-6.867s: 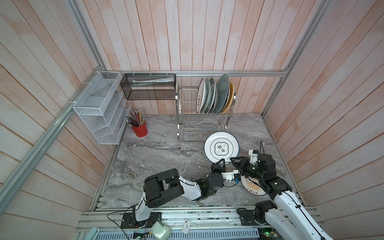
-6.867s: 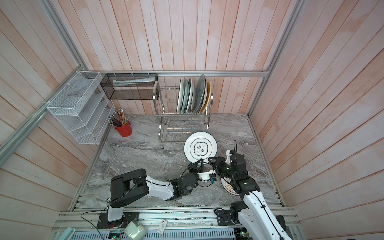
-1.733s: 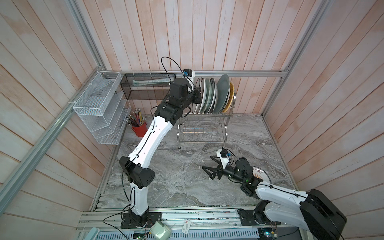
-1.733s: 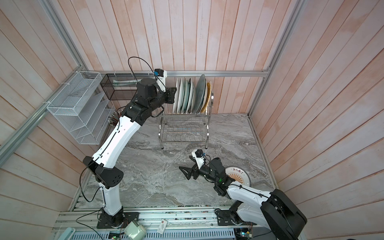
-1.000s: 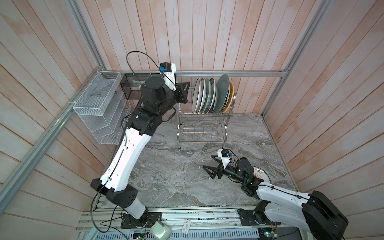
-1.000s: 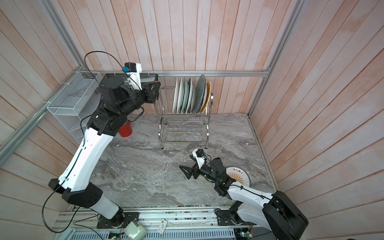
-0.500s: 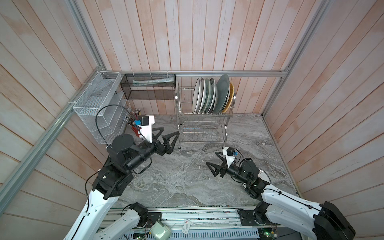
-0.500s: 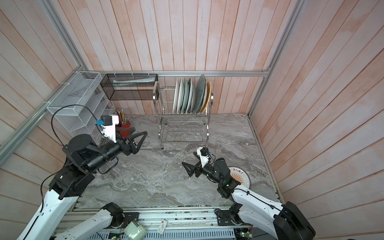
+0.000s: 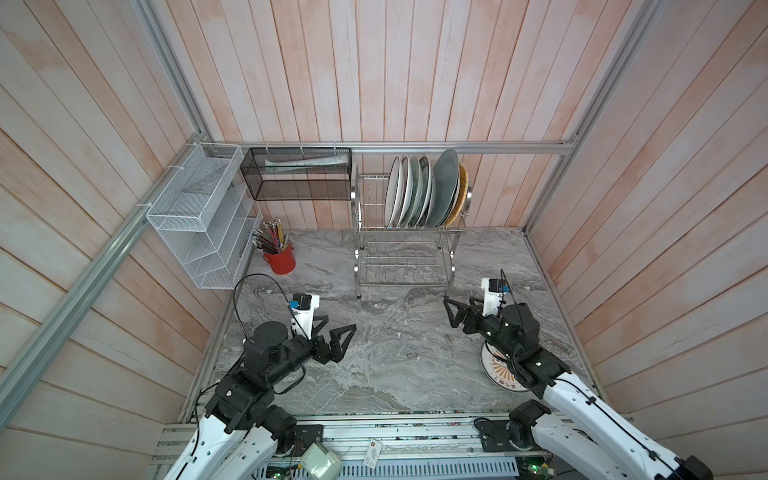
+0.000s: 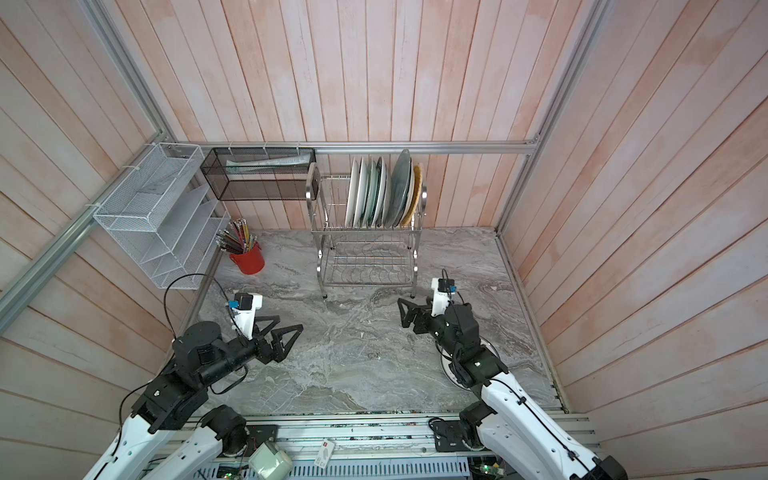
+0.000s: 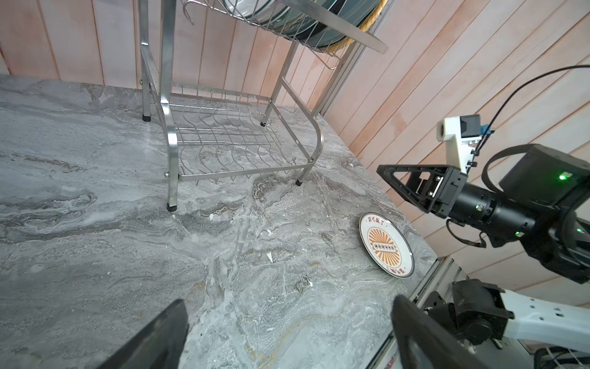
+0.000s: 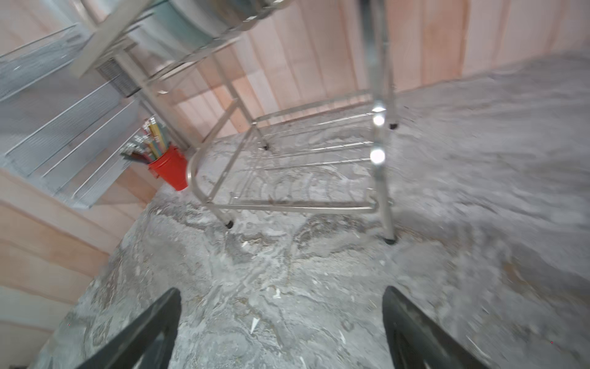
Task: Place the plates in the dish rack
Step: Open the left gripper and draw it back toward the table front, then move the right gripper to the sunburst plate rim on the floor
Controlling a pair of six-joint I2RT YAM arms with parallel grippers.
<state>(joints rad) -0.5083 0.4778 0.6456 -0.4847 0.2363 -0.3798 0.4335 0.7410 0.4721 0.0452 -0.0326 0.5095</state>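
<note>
The steel dish rack [image 9: 402,249] [image 10: 368,253] stands at the back of the table. Several plates [image 9: 422,193] [image 10: 380,193] stand on edge in its top tier; its lower tier is bare. An orange-sunburst plate [image 11: 385,245] lies flat at the front right, half hidden under my right arm in both top views [image 9: 498,374] [image 10: 449,368]. My left gripper [image 9: 338,326] [image 10: 288,323] [image 11: 289,303] hovers open and empty over the front left. Over the right side, in front of the rack, my right gripper [image 9: 459,301] [image 10: 411,305] [image 12: 281,289] is open and empty too.
A red cup of pencils [image 9: 280,255] sits at the back left, beside a white wire mesh organiser [image 9: 199,216] on the left wall. A black mesh basket [image 9: 299,174] hangs on the back wall left of the rack. Wooden walls close in three sides.
My left arm has swung down from the rack's top tier to the front left, and its gripper has opened wide. The right gripper has risen and shifted toward the rack.
</note>
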